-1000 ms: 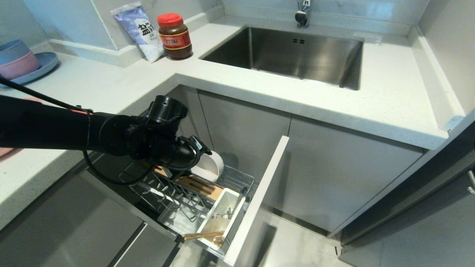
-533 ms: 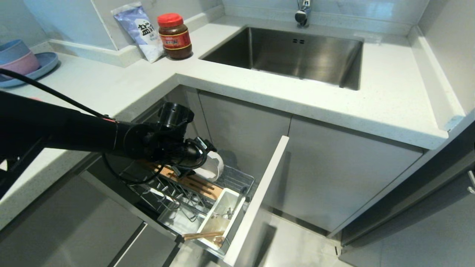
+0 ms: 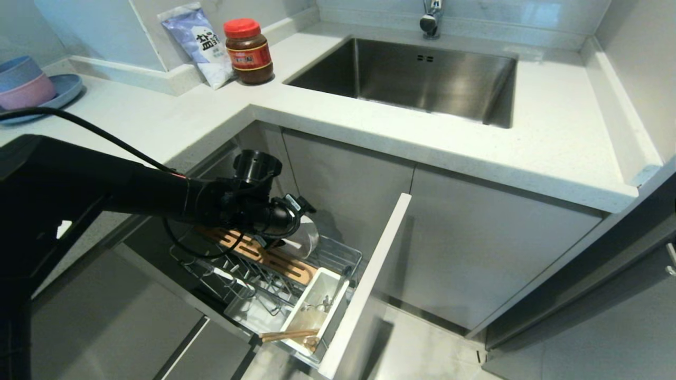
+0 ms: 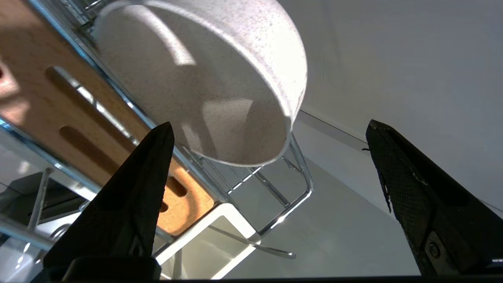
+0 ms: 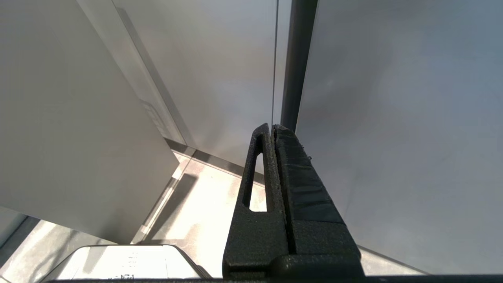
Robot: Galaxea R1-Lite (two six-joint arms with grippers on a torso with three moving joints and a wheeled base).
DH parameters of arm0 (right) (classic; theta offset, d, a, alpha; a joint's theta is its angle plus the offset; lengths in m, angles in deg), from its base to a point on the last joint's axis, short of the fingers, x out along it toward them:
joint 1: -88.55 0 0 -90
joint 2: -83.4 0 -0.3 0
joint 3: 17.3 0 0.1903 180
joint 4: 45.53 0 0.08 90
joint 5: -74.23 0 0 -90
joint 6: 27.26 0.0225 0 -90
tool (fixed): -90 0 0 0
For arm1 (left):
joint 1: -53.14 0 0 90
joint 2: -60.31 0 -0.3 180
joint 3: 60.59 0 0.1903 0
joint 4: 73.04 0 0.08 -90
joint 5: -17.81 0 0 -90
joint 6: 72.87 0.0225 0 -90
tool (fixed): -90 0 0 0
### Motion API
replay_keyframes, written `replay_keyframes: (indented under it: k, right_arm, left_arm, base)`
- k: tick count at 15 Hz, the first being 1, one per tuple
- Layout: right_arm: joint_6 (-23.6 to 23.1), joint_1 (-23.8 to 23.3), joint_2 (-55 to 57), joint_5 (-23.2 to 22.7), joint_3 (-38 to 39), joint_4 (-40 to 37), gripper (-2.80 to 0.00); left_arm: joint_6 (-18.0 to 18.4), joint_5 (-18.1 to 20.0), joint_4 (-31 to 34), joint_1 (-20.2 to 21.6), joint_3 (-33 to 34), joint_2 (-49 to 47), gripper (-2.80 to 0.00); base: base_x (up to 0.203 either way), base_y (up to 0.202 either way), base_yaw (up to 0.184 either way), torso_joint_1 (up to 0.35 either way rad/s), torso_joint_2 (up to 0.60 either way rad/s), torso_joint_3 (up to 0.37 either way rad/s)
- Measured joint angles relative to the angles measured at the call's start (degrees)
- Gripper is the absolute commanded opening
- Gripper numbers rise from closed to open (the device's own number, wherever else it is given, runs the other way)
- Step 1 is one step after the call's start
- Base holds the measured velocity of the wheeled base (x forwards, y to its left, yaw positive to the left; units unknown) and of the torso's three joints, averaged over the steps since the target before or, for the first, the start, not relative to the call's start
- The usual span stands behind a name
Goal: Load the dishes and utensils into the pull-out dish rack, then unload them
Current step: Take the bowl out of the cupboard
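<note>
So nearest the camera, low in the frame, the pull-out dish rack (image 3: 266, 287) is slid out of the cabinet with its light-grey front panel (image 3: 364, 285) angled toward the bottom. The white utensil caddy (image 3: 317, 309) sits right behind that panel, and the chopsticks (image 3: 288, 334) lie across its near end, poking out to the left. There's something thin and metal in the caddy too, probably the fork (image 3: 322, 304), but it's hard to be sure.

A bit further in, the slotted wooden strip (image 3: 274, 258) runs diagonally across the wire basket. The left gripper (image 3: 302, 211) hangs just left of centre with its jaws spread wide, nothing between them. The cream bowl (image 4: 220, 90) stands on its edge in the wires at the far end of the rack, just past the fingertips (image 4: 157, 149) and not touching them.

The right gripper (image 5: 272, 131) is parked out of the head view, fingers pressed together, pointing at plain cabinet panels.

Further back, top of frame: the sink (image 3: 412, 79), a red-lidded jar (image 3: 248, 51), and stacked blue and pink bowls (image 3: 24, 82) at upper left.
</note>
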Motion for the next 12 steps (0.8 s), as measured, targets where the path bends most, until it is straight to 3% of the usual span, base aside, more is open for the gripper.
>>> replay_keyframes:
  k: [6, 7, 8, 12]
  right_arm:
    - [0.0, 0.0, 0.0, 0.0, 0.0, 0.0, -2.8]
    - [0.0, 0.0, 0.0, 0.01, 0.0, 0.0, -2.8]
    - [0.0, 0.0, 0.0, 0.0, 0.0, 0.0, -2.8]
    - [0.0, 0.0, 0.0, 0.01, 0.0, 0.0, -2.8]
  left_arm:
    - [0.12, 0.1, -0.5, 0.48, -2.06, -2.42, 0.0]
    - [0.12, 0.08, -0.5, 0.49, -2.29, -2.64, -2.39]
    - [0.16, 0.08, -0.52, 0.49, -2.42, -2.78, -2.8]
    - [1.22, 0.14, -0.41, 0.23, -2.88, -3.0, -2.8]
  base:
    - [0.0, 0.0, 0.0, 0.0, 0.0, 0.0]
    - [0.0, 0.0, 0.0, 0.0, 0.0, 0.0]
    - [0.0, 0.0, 0.0, 0.0, 0.0, 0.0]
    - [0.0, 0.0, 0.0, 0.0, 0.0, 0.0]
